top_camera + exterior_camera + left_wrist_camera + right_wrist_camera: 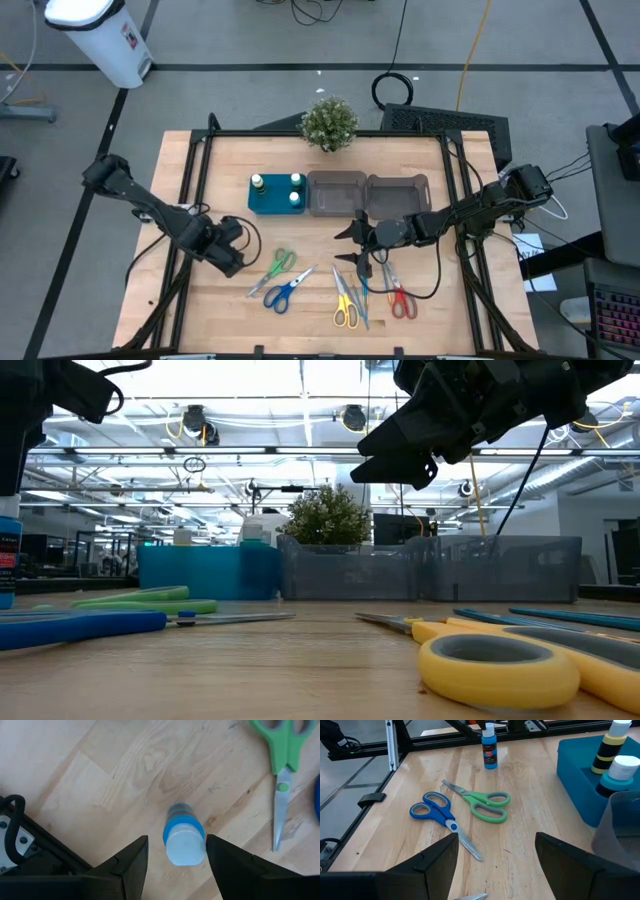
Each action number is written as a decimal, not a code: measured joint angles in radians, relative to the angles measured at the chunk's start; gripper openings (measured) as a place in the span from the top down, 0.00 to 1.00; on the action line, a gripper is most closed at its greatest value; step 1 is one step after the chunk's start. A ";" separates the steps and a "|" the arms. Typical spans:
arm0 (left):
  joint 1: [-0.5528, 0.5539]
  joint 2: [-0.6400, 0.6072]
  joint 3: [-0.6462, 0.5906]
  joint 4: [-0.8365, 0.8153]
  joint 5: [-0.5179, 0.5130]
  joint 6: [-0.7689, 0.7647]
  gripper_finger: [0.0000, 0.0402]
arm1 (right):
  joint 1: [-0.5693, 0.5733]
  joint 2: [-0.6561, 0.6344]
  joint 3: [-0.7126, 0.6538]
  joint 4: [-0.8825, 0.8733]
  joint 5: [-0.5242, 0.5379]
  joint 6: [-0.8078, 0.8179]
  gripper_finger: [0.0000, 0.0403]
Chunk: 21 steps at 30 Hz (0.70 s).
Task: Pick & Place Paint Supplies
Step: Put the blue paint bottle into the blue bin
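Observation:
A blue paint bottle with a white cap stands upright on its base on the wood table, left of the green scissors. My left gripper points down over it, open, one finger on each side of the cap and clear of it. In the high view my left gripper hides the bottle. My right gripper hangs open above the table's middle, over the yellow scissors, and touches nothing. Blue scissors, red scissors and thin blue sticks lie flat near the front edge.
A teal tray at the back centre holds three white-capped bottles. Two grey translucent bins stand to its right. A potted plant sits at the far edge. Black frame rails run along the table's sides.

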<state>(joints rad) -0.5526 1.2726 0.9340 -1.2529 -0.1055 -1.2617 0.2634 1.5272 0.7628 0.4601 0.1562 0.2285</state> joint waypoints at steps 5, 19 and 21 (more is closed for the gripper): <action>0.000 0.020 -0.003 0.012 -0.001 -0.003 0.48 | 0.000 0.000 0.000 0.000 0.000 0.022 0.37; 0.000 0.020 -0.056 0.048 0.059 -0.015 0.48 | 0.000 0.000 0.000 -0.001 -0.001 0.021 0.37; 0.000 0.020 -0.057 0.049 0.058 -0.007 0.48 | 0.000 0.000 0.000 -0.001 -0.001 0.022 0.37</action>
<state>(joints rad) -0.5526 1.2922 0.8768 -1.2040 -0.0473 -1.2684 0.2634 1.5272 0.7628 0.4595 0.1555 0.2501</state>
